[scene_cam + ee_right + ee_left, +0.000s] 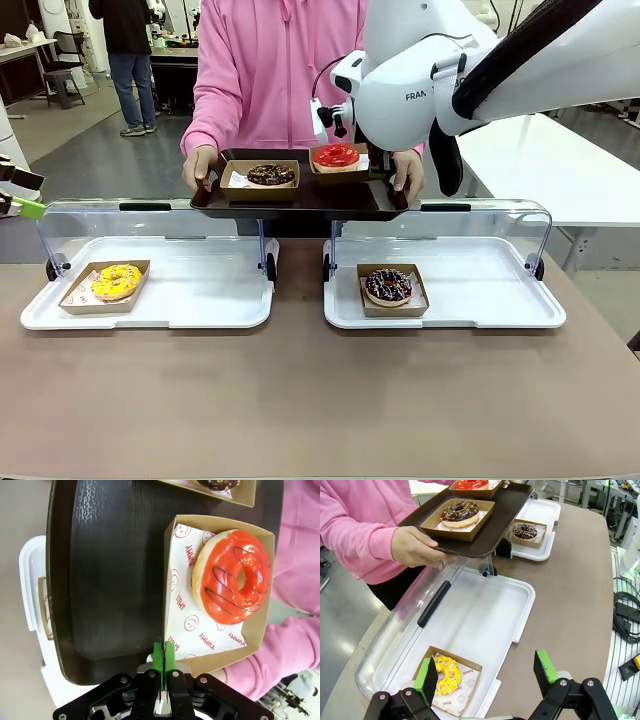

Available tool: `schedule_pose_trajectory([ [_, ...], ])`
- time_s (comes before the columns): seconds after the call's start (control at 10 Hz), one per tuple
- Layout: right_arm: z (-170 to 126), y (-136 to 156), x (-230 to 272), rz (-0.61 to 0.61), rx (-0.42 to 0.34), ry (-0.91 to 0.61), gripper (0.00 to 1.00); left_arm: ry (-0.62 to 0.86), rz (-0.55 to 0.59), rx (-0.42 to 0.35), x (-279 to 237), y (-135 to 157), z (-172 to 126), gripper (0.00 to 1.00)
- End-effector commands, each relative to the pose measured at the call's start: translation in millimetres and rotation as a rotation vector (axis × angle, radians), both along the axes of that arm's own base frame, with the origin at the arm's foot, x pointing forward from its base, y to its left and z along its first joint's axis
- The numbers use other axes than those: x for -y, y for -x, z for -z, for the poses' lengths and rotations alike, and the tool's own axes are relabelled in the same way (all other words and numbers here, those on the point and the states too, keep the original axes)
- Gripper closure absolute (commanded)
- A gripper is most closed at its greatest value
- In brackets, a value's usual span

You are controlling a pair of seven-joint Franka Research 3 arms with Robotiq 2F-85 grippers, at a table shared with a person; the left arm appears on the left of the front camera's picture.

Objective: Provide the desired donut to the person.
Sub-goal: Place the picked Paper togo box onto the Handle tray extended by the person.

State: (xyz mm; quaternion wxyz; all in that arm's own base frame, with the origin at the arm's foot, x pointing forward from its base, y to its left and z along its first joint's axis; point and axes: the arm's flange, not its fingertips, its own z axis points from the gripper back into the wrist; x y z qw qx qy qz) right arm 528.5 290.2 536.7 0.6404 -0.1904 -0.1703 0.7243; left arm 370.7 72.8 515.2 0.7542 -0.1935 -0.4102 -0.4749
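- Left gripper [489, 675] at the table's left edge, jaws spread wide, nothing between the green pads, poised above the left white tray [520, 615].
- Yellow donut [116, 281] in a cardboard box inside that left tray, clear lid raised behind.
- Sprinkled chocolate donut [388, 286] in its box inside the right white tray [500, 310].
- Dark serving tray [300, 197] held level by the person [270, 60] in pink, one hand [200, 165] at each end, above the far lids.
- Chocolate donut [271, 174] boxed on its left part, red-glazed donut [336, 155] boxed just above its right part.
- Right gripper [164, 655] pinched closed on the near wall of the red donut's box [170, 580], box held just above the dark tray.
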Motion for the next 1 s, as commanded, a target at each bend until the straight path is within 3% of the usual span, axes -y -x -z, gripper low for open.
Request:
schedule_pose_trajectory([
  [0.0, 8.8, 1.5, 0.6, 0.000, 0.017, -0.009, 0.99, 0.006, 0.000, 0.001, -1.0, 0.4, 0.4, 0.00],
  [0.3, 17.7, -1.7, 2.1, -0.016, -0.004, -0.032, 0.99, 0.006, 0.000, 0.001, -1.0, 0.4, 0.4, 0.00],
  [0.4, 20.2, -2.1, 2.4, -0.024, -0.018, -0.038, 0.77, 0.006, 0.000, 0.001, -1.0, 0.4, 0.4, 0.00],
  [0.5, 22.0, -1.7, 2.6, -0.037, -0.028, -0.050, 0.39, 0.006, 0.000, 0.001, -1.0, 0.4, 0.4, 0.00],
  [0.7, 13.8, 1.5, 6.6, -0.050, -0.035, -0.081, 0.00, 0.006, 0.000, 0.001, -1.0, 0.4, 0.4, 0.00],
  [0.9, -1.1, 10.2, 10.1, -0.082, -0.062, -0.107, 0.00, 0.006, 0.000, 0.001, -1.0, 0.4, 0.4, 0.00],
])
